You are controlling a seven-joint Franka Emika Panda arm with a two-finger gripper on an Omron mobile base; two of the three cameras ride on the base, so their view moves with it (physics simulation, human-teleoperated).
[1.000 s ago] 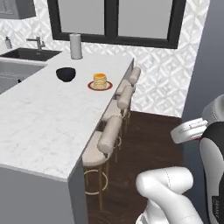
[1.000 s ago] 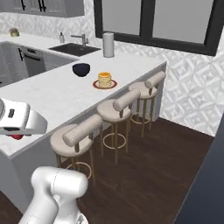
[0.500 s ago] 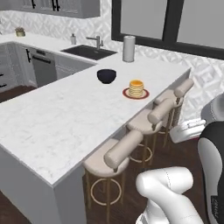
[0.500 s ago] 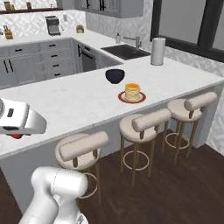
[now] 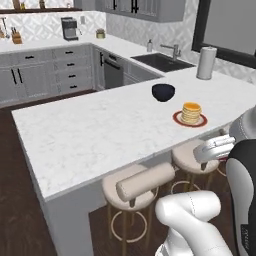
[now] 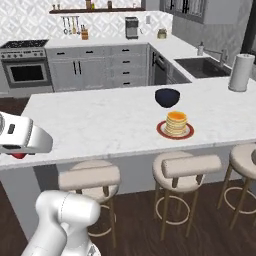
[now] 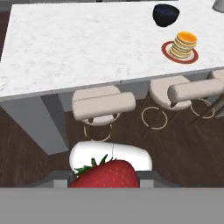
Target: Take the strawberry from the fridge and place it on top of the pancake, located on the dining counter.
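Clearly, you already have the small bright red strawberry with its green leaves (image 7: 105, 173): in the hand view it sits right at the base of the hand (image 7: 105, 180), and the jaws read as clamped on it, part-way closed around the fruit. In the right base view a sliver of red shows under the white hand (image 6: 17, 150) at the left edge, off the near side of the counter. So the fetching from the fridge looks done; what remains is the carry and the placing.

The golden-tan pancake stack with its orange top (image 7: 183, 44) stands on a round red-brown plate (image 7: 167, 50), well ahead of the hand and off to its right, on the long white marble-patterned dining counter (image 7: 87, 48). Nothing lies on the stack yet. A black bowl (image 7: 166, 14) sits just beyond the plate, farther from the hand. Beige padded stools (image 7: 103, 105) line the counter's edge between the hand and the plate.

You'll need to bring the hand up over the counter, above the stack, and release there; I'd put the task at a little past halfway.
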